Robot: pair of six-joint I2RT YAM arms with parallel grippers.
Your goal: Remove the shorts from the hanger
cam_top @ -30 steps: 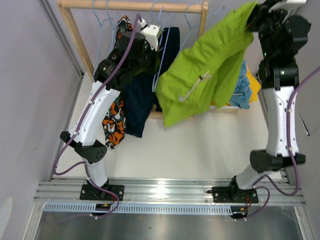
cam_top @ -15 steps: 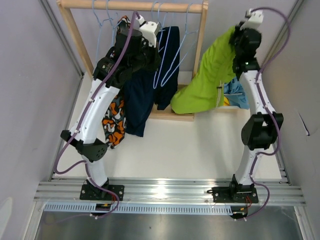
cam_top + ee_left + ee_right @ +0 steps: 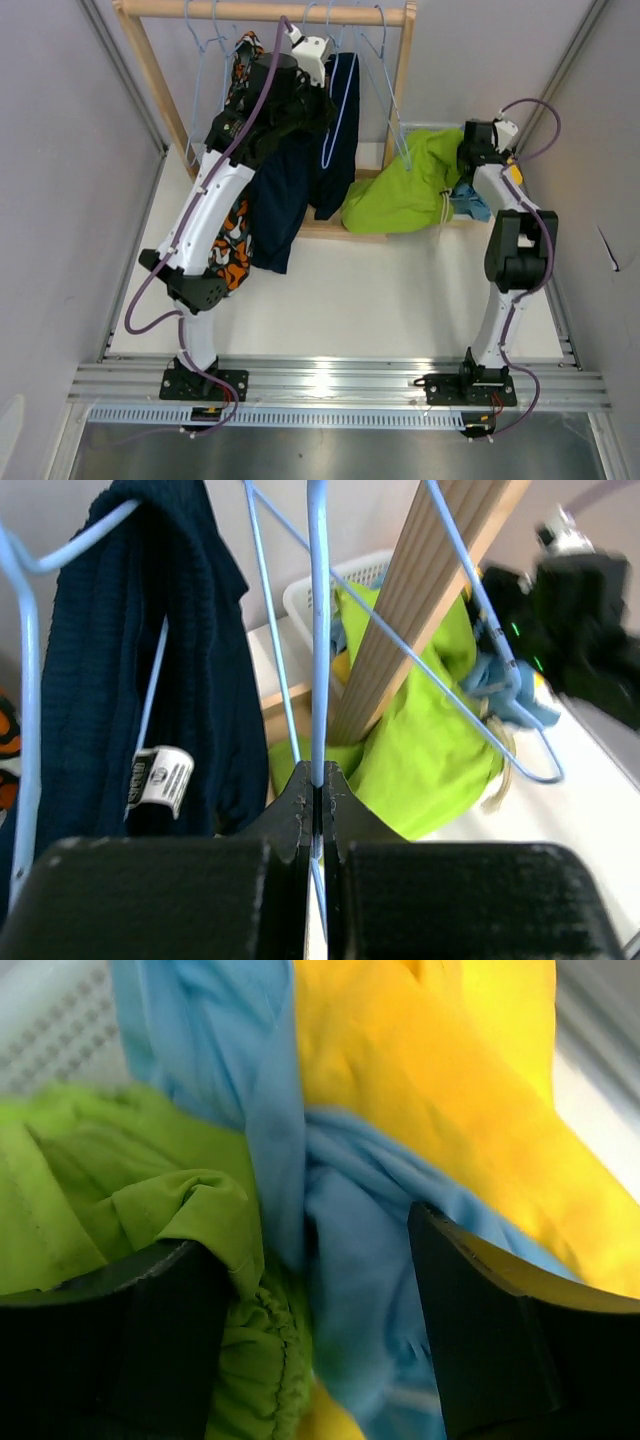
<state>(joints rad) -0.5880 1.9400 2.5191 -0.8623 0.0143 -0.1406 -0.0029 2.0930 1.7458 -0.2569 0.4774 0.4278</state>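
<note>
Lime-green shorts (image 3: 400, 190) lie heaped toward the far right edge of the table (image 3: 400, 300). They drape over a white basket (image 3: 305, 595) beside the right post of the wooden rack (image 3: 270, 12), tangled with light blue shorts (image 3: 340, 1220) and yellow shorts (image 3: 430, 1090). The right claw (image 3: 310, 1310) hovers over the heap with fingers spread, gripping nothing. At the rack, the left claw (image 3: 315, 800) is pressed together on the wire of a pale blue hanger (image 3: 318, 630). Navy shorts (image 3: 285, 200) hang just beside it, and patterned shorts (image 3: 228, 250) hang nearer the far left corner. The green pair looks only partly delivered. Next, by this reading, the right arm must reach back down to the green pair.
</note>
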